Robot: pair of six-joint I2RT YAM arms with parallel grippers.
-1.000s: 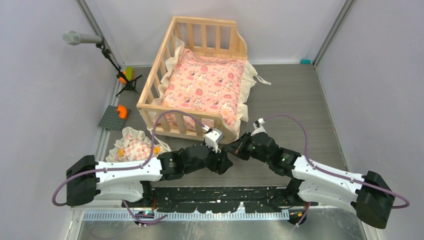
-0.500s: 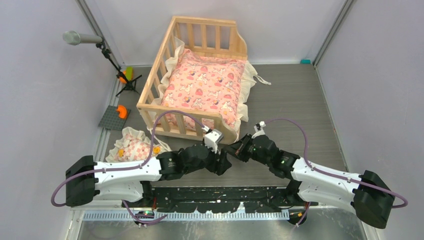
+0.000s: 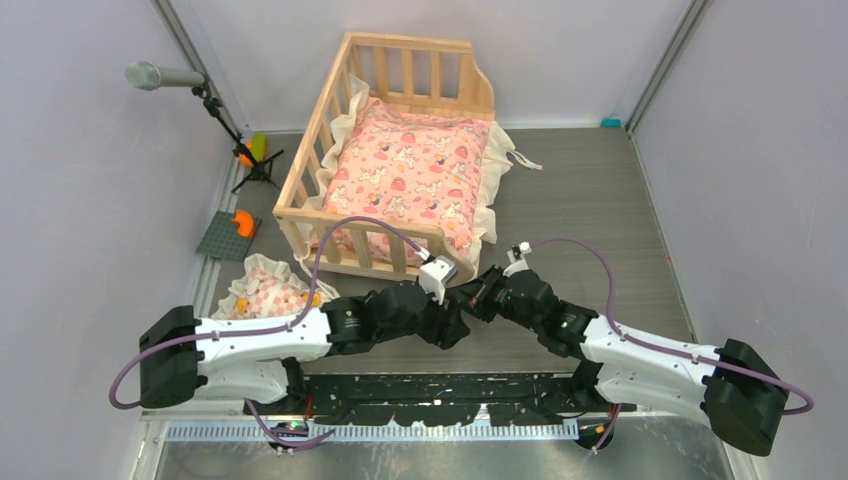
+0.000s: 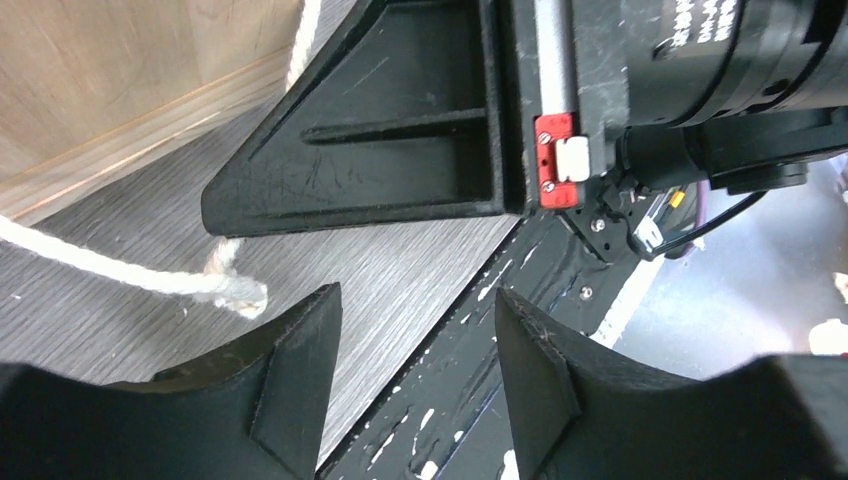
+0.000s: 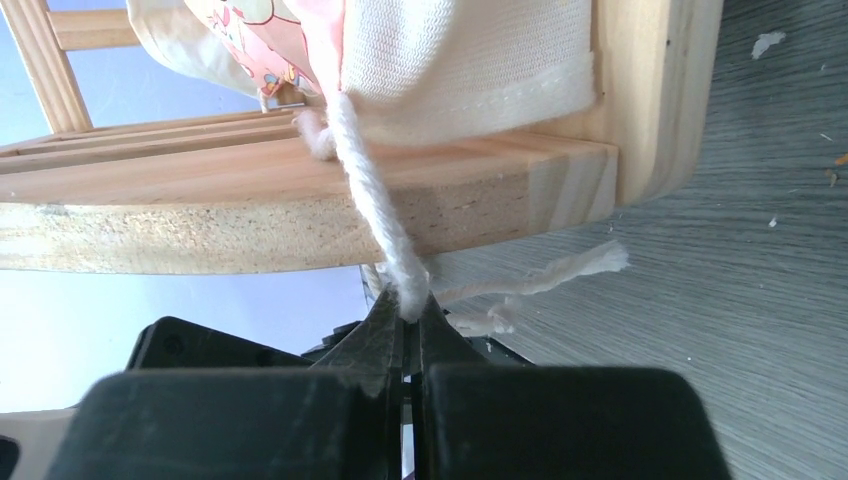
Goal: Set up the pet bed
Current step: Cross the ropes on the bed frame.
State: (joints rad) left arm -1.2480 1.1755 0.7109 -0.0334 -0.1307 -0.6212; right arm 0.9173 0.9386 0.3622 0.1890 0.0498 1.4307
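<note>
The right fingers [image 5: 388, 338] are pinched tight on a white string [image 5: 372, 210] that comes from the pink cushion [image 3: 410, 175]. The left fingers [image 4: 290, 385] are spread apart just beside them, holding nothing. The pet bed [image 3: 405, 42] stands at the back of the tabletop [image 3: 600, 200], with the cushion inside.

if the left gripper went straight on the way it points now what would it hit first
Probably the black triangular finger of the shut right gripper, lying across the path ahead of the open left gripper. The knotted white cord end sits left of that line. Depth is unclear.
</note>
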